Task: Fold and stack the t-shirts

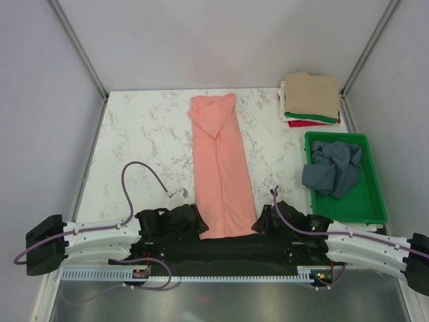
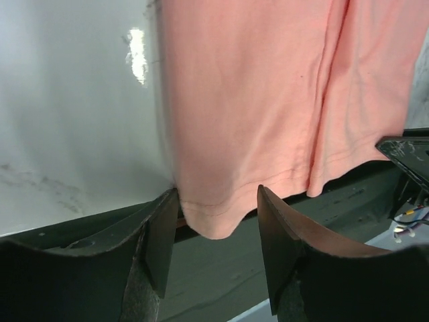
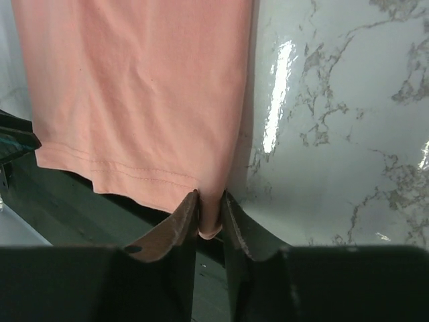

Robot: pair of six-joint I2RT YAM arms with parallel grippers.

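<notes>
Bottom centre, my right fingers [image 3: 175, 231] pinch the pink shirt [image 1: 220, 168] hem, left fingers [image 2: 285, 245] spread open; stack [image 1: 310, 99] upper right, grey shirt [image 1: 333, 168] unfolded.

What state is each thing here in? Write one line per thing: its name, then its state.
salmon-pink t-shirt: folded into a long strip, lying flat.
stack of t-shirts: folded, tan one on top.
green tray: upright, holding one shirt.
slate blue-grey t-shirt: crumpled, unfolded, in the green tray.
left gripper: open, the pink hem corner between its jaws.
right gripper: shut on the salmon-pink t-shirt's other hem corner.
</notes>
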